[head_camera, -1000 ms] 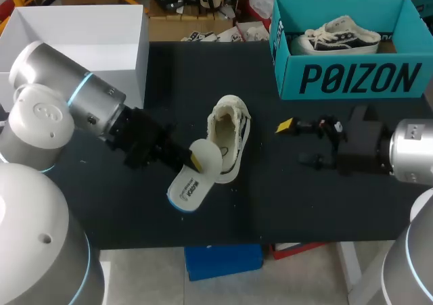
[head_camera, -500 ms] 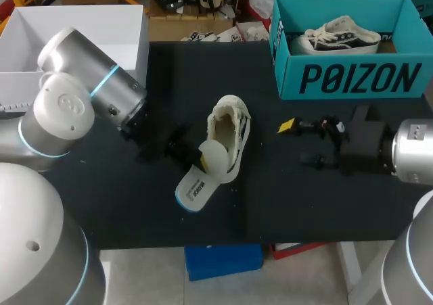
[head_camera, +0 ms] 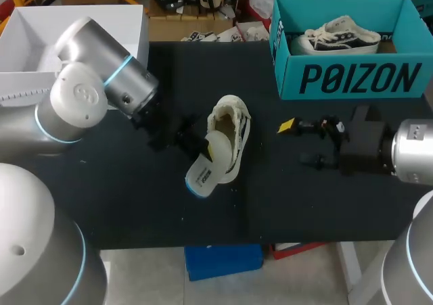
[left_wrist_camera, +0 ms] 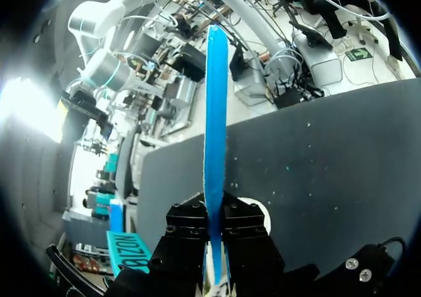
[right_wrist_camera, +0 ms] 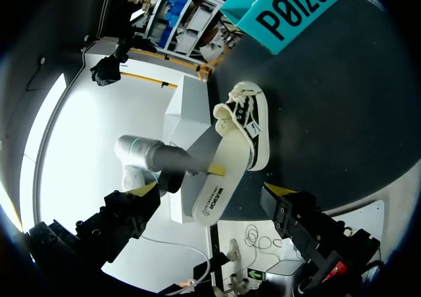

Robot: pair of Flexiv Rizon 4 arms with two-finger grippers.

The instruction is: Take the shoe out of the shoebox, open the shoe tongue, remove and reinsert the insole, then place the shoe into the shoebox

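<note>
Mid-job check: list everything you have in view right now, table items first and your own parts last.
shoe: one, cream with black trim, middle of the table
insole: one, white top and blue underside, one end at the shoe's opening, the rest sticking out toward the near edge
shoebox: one, teal, table's far right corner
second shoe: one, cream and black, inside the shoebox
white box: one, white, far left corner
table: one, black
left end effector: one, black, shut on the insole
right end effector: one, black with yellow tips, open and empty, right of the shoe
</note>
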